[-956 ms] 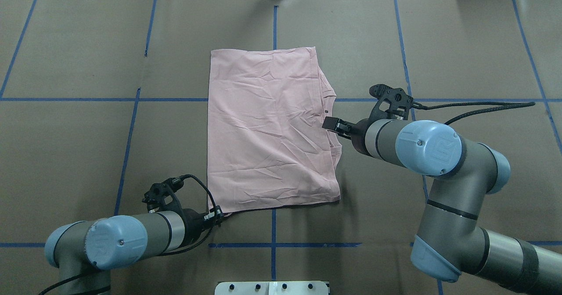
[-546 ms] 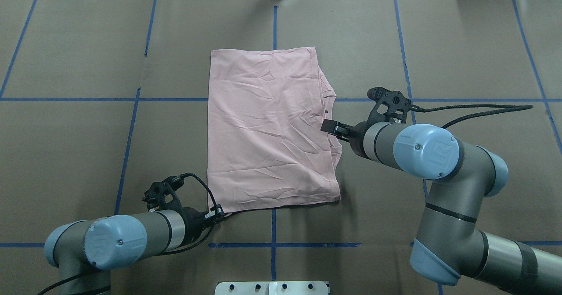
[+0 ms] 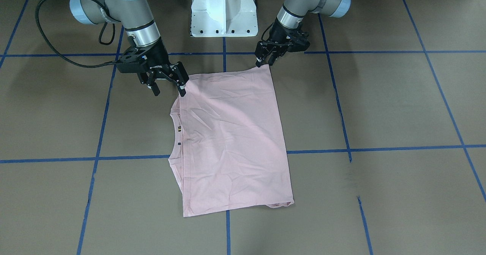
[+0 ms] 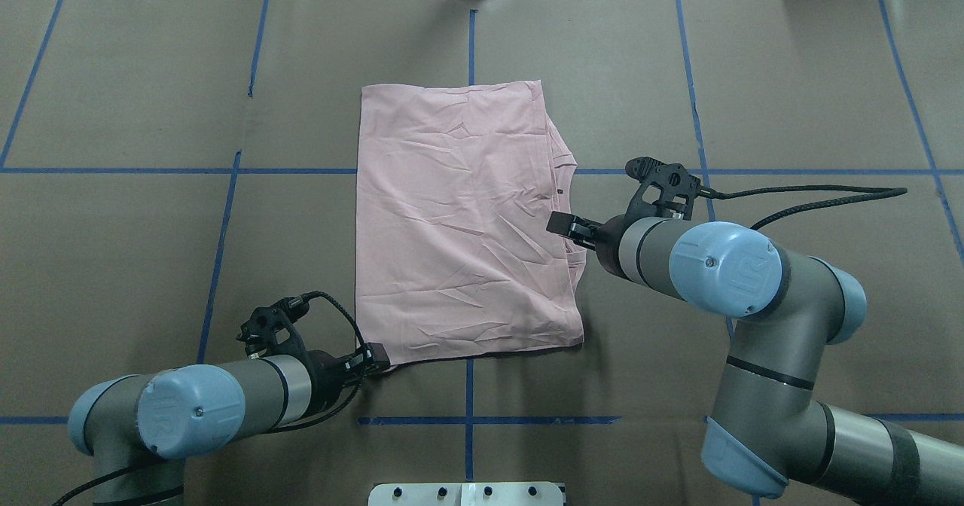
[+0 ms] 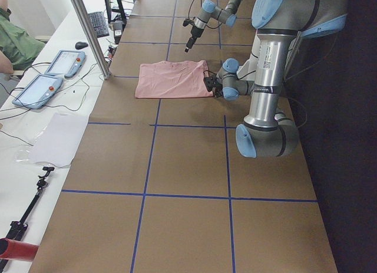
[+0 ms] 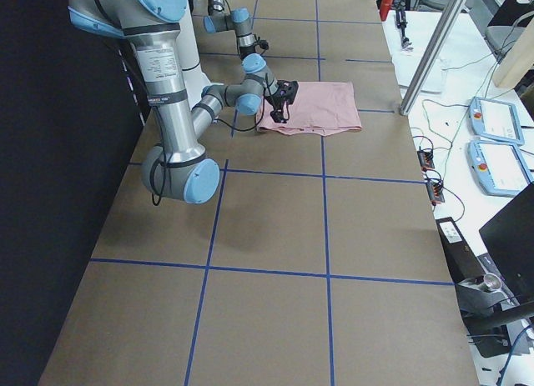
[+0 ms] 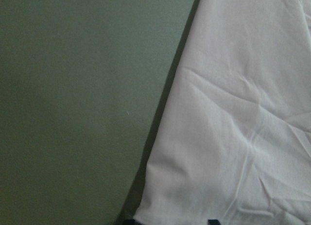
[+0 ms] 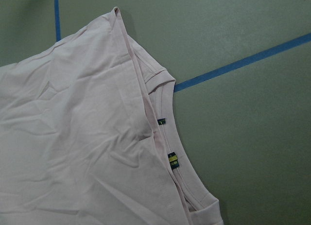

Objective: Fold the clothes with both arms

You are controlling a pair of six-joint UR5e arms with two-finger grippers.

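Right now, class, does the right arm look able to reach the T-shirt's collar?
Probably yes: the right end effector hangs open at the edge of the T-shirt, and nothing lies between it and the collar.

Brown table with blue tape lines, white pedestal, two teach pendants, keyboard
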